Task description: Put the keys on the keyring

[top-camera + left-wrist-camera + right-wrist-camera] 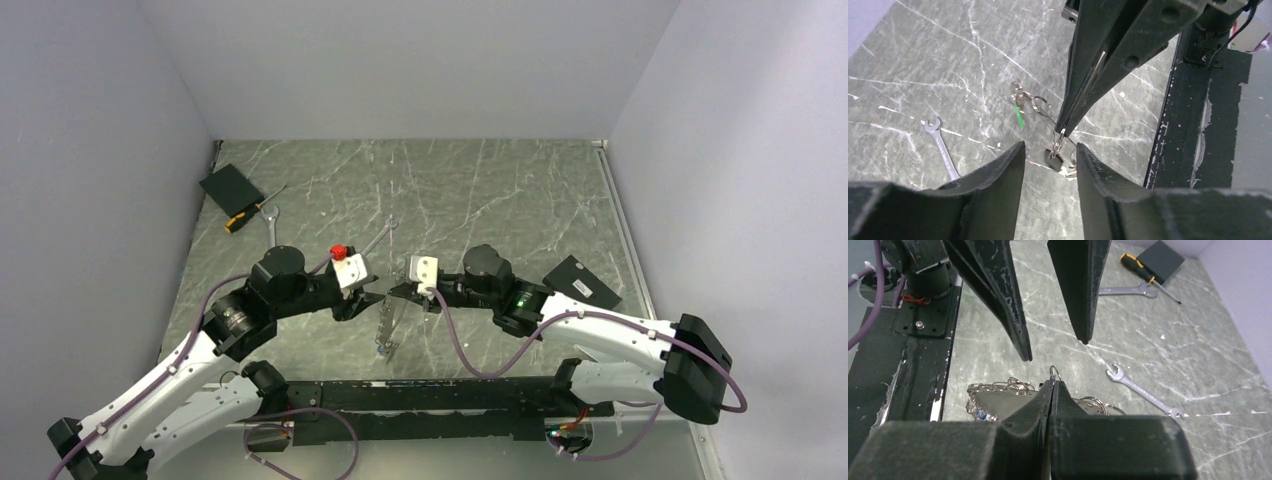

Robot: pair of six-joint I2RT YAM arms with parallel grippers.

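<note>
right gripper (pixel 1053 384) pinches the keyring (pixel 387 322) up, left gripper (pixel 1049 146) half open, empty beside it, probably needs the green key (pixel 1019 118) grabbed next

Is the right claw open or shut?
Shut. The right claw has its fingers pressed together, pinching the keyring, which hangs down from it.

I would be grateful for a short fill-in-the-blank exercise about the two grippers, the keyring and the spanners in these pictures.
1. The right gripper is ___ on the keyring.
2. The left gripper has its jaws ___.
3. The silver spanners in view number ___.
Missing words: shut; open; two.
</note>
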